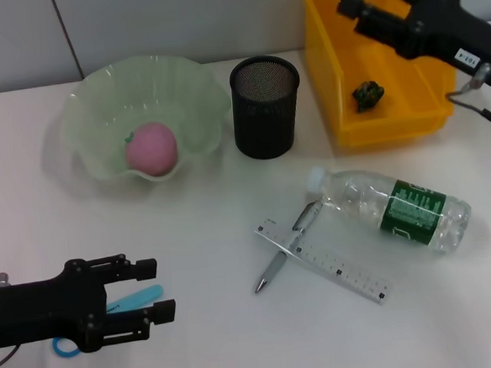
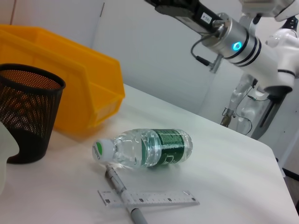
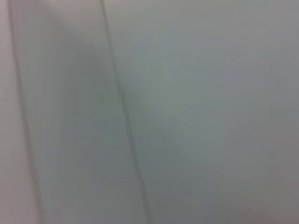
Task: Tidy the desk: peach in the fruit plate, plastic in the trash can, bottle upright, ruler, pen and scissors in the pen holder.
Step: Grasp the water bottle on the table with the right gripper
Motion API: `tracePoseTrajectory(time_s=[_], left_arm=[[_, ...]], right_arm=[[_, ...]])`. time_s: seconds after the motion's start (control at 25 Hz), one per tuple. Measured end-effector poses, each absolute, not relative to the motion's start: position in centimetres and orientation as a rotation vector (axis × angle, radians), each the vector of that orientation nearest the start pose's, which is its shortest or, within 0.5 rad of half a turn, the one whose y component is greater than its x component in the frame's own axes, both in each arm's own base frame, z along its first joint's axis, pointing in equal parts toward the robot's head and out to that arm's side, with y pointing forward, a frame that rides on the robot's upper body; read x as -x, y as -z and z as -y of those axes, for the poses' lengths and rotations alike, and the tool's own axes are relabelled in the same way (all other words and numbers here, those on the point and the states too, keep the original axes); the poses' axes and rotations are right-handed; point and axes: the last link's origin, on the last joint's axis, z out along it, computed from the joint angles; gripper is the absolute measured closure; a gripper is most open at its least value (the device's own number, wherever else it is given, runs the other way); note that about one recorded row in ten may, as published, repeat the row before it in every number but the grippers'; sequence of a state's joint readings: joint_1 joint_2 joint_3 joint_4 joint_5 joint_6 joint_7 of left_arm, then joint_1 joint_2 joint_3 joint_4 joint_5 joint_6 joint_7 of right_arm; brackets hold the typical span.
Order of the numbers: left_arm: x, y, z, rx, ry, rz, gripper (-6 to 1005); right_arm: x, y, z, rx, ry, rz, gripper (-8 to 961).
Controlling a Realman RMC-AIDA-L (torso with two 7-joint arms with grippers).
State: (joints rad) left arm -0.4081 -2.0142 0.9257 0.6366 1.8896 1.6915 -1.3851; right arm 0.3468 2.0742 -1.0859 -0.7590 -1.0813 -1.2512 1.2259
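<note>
Pale green and wavy-rimmed, the fruit plate (image 1: 88, 102) sits in the upper left of the head view with the pink peach (image 1: 151, 148) already lying in its bowl. Just right of it stands the black mesh pen holder (image 1: 265, 107), upright. Further right, at the top of the frame, is the yellow bin (image 1: 393, 127) that serves as the trash can; a small dark crumpled piece of plastic (image 1: 368, 94) lies on its floor.

The clear water bottle (image 1: 395, 207) with the green label lies on its side in the right middle of the frame, white cap pointing left. Beside the cap, a silver pen (image 1: 285, 248) lies crossed with a clear ruler (image 1: 322, 259), the pen running under the ruler as the left wrist view shows it.

In the lower left corner the left gripper (image 1: 156, 290) hangs over the white desk (image 1: 240, 344), its two black fingers spread apart with nothing between them. Blue-handled scissors (image 1: 131, 301) lie on the desk partly hidden beneath it, a blue loop showing at the arm's lower edge.

The right gripper (image 1: 356, 8) is over the back of the yellow bin in the upper right, fingers parted and holding nothing. The right wrist view gives only a blank grey surface.
</note>
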Motion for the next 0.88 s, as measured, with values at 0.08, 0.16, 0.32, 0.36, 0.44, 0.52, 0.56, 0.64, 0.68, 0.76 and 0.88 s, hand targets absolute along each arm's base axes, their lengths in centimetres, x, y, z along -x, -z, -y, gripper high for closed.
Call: tracePoseTrajectory(time_s=[0.08, 0.16, 0.32, 0.36, 0.44, 0.52, 0.56, 0.64, 0.68, 0.76, 0.88], left_arm=[[28.1, 0.3, -27.9, 2.926, 0.712, 0.677, 279], [28.1, 0.4, -27.8, 2.927, 0.714, 0.673, 279], [28.0, 0.4, -27.8, 2.928, 0.717, 0.672, 279], [28.0, 0.4, -27.8, 2.928, 0.717, 0.672, 279], [28.0, 0.4, -27.8, 2.928, 0.717, 0.671, 279], [28.0, 0.4, -27.8, 2.929, 0.717, 0.671, 279], [28.0, 0.4, -27.8, 2.929, 0.717, 0.671, 279], [28.0, 0.4, -27.9, 2.929, 0.717, 0.669, 279], [27.9, 0.4, -27.9, 2.930, 0.718, 0.667, 279], [27.8, 0.5, -27.9, 2.933, 0.720, 0.663, 279], [27.6, 0.6, -28.0, 2.936, 0.726, 0.655, 279]], right_arm=[[-23.4, -4.8, -35.5, 2.204, -1.124, -0.547, 183], [-22.9, -4.9, -35.3, 2.313, -1.073, -0.588, 171], [-21.5, -5.5, -35.2, 2.513, -0.960, -0.671, 171], [-21.5, -5.5, -35.2, 2.513, -0.960, -0.671, 171], [-20.9, -6.0, -35.1, 2.591, -0.909, -0.700, 171], [-20.8, -6.2, -35.1, 2.610, -0.895, -0.709, 171], [-20.7, -6.3, -35.1, 2.632, -0.877, -0.720, 171], [-20.6, -6.6, -35.0, 2.694, -0.822, -0.745, 171], [-20.6, -6.6, -34.9, 2.718, -0.796, -0.756, 171], [-20.7, -6.7, -34.8, 2.741, -0.769, -0.766, 171], [-21.0, -6.7, -34.5, 2.814, -0.644, -0.798, 172]])
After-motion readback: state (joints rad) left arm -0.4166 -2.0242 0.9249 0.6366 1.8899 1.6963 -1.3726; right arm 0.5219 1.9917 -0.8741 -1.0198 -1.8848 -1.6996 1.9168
